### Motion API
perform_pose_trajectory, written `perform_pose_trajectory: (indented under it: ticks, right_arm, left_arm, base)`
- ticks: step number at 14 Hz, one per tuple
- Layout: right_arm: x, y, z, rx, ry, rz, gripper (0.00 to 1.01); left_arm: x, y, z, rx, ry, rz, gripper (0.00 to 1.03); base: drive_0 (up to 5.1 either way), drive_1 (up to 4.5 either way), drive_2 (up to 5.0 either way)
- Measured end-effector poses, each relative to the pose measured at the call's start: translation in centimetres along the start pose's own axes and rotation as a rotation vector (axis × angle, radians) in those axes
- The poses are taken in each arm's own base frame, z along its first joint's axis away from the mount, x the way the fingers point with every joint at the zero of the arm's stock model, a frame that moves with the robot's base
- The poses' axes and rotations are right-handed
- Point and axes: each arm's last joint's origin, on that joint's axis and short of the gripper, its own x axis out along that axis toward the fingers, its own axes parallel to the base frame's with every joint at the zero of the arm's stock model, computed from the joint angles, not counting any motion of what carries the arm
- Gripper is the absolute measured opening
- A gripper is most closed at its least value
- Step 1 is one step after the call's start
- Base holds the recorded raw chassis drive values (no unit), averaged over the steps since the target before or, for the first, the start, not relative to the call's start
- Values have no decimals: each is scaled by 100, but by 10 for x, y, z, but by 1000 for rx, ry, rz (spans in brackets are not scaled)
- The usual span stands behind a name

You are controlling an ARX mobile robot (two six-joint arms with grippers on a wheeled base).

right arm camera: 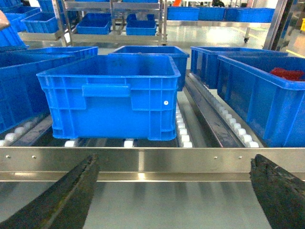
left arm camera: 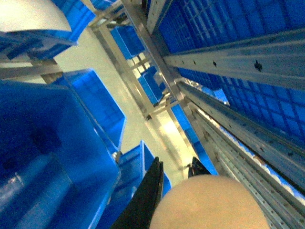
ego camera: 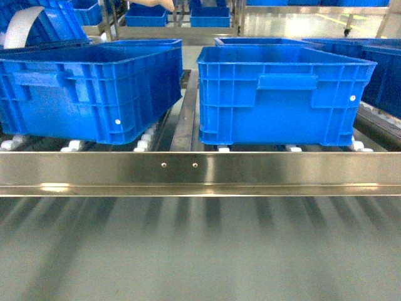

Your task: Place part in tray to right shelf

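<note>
Right shelf (ego camera: 200,172), two front crates (ego camera: 282,94), right gripper (right arm camera: 174,195) spread

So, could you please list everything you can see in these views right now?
Large crates: two up front, blue, side by side on the rollers; more behind.
Right shelf: one, shiny steel, its front rail crossing the head view.
Rollers: rows, white, under the crates.
Red contents: one heap, in the far-right crate.
White curved object: one, top left of the head view.
Beige rounded object: one, at the bottom of the left wrist view; too close to identify.
Small blue part: none visible.
Right gripper: black, jaws open and empty, before the rail.
Left gripper: black, beside the beige object; jaws unclear.
</note>
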Motion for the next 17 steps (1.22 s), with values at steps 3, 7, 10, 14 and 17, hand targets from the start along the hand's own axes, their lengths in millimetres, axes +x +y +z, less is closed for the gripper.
perform_pose_trajectory:
  ticks: [3,7,10,14,17]
  right_arm:
    - [-10,0,-7,3,-9,0,62]
    - [-23,0,-17,4,-7,0,8]
    - [-29,0,-23,6,-36,-1,2]
    - [-36,0,-25,7,-23,0,2]
    - [-41,0,-25,7,-24,0,2]
  left_arm:
    - [-55,17,-8,563,197,-62,13]
    - [-151,71,-38,999,187,-68,13]
    - [-202,97,-49,1022,210,-82,13]
    - [-248,122,-54,1025,233,-63,13]
    - [-274,130,-53,1024,217,-71,13]
  base:
    - [0,0,0]
    - [0,0,0]
    - [0,0,0]
    - [0,0,0]
    - [0,0,0]
